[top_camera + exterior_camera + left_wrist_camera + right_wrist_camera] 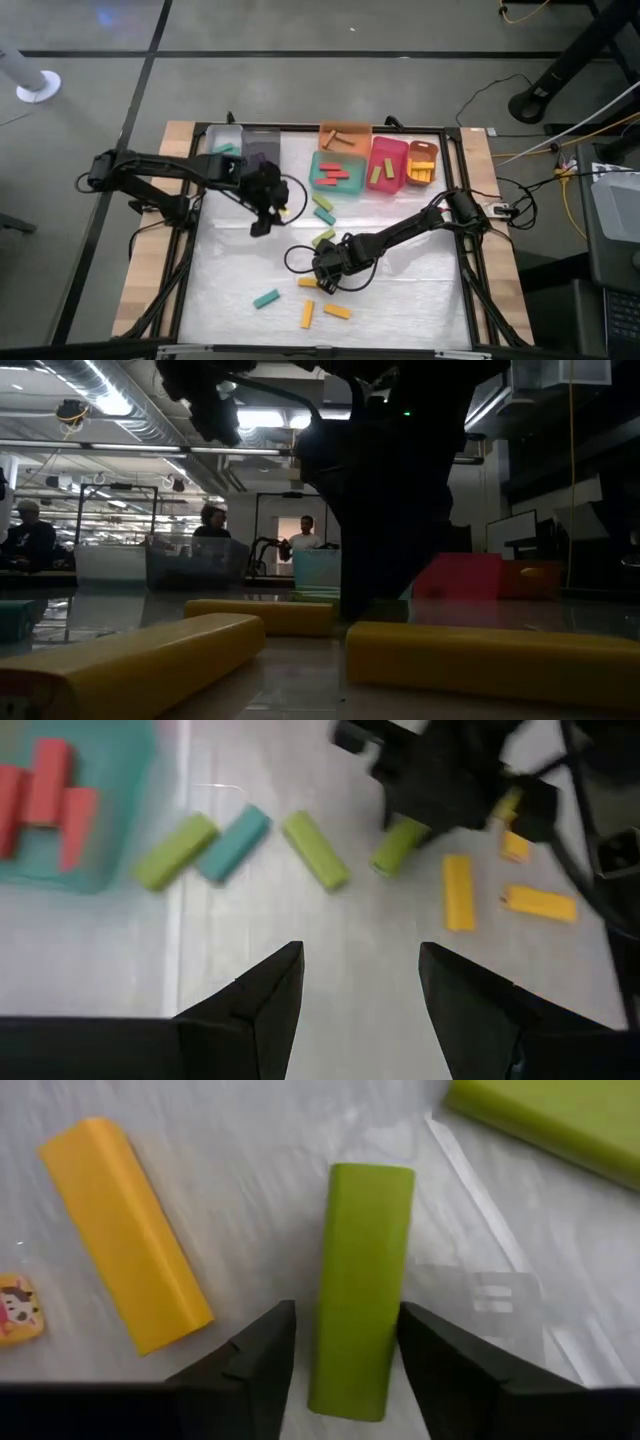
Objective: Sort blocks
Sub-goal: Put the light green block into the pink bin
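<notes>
The right end effector (340, 1342) is low over the counter (400, 290), its two dark fingers (250, 1355) parted around the near end of an olive green block (360, 1280) that lies flat between them; a narrow gap shows on each side, so they straddle it without clamping. Just beside that block lies a yellow block (125, 1230), and the edge of another green block (560, 1120) shows farther off. From above, this end effector (327, 268) sits near the middle of the counter, with more yellow blocks (336, 311) and a teal block (265, 298) nearby. The left end effector (360, 985) hovers open and empty, nearer the teal bin (318, 180) holding red blocks (335, 172).
</notes>
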Action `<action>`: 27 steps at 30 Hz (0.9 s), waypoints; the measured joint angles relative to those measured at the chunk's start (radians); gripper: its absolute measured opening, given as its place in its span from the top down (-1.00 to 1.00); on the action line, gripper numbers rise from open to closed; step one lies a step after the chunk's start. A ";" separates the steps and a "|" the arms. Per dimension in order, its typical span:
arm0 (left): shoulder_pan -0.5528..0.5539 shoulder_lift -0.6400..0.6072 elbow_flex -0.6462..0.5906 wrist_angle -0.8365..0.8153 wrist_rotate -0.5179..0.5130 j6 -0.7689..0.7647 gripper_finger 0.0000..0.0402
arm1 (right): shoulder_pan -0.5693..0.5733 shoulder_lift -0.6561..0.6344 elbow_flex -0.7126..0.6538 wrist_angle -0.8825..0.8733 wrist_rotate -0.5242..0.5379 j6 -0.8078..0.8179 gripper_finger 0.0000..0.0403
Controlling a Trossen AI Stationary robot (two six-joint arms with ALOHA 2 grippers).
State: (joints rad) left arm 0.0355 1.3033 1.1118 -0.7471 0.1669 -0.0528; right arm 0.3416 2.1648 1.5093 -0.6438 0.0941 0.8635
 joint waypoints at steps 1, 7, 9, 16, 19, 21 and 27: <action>-0.023 0.000 0.000 -0.004 0.001 -0.014 0.07 | 0.000 0.001 0.000 -0.001 0.001 0.000 0.15; -0.136 0.000 0.000 -0.063 0.018 -0.089 0.07 | -0.003 0.004 0.013 -0.024 0.000 -0.001 0.51; -0.172 0.000 0.000 -0.088 0.025 -0.104 0.09 | -0.006 0.006 0.037 -0.045 -0.008 -0.006 0.52; -0.293 0.000 0.000 -0.147 0.023 -0.240 0.18 | -0.068 0.021 0.203 -0.306 -0.024 -0.160 0.51; -0.344 0.000 0.000 -0.162 0.026 -0.314 0.20 | -0.121 0.016 0.296 -0.456 -0.016 -0.233 0.43; -0.377 0.000 0.000 -0.168 0.028 -0.349 0.21 | -0.161 0.016 0.344 -0.581 -0.016 -0.290 0.41; -0.464 0.000 0.000 -0.168 0.028 -0.448 0.21 | -0.304 0.015 0.432 -0.809 0.034 -0.484 0.49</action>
State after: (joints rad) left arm -0.4287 1.3033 1.1119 -0.9146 0.1950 -0.5010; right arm 0.0379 2.1796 1.9411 -1.4526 0.1286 0.3798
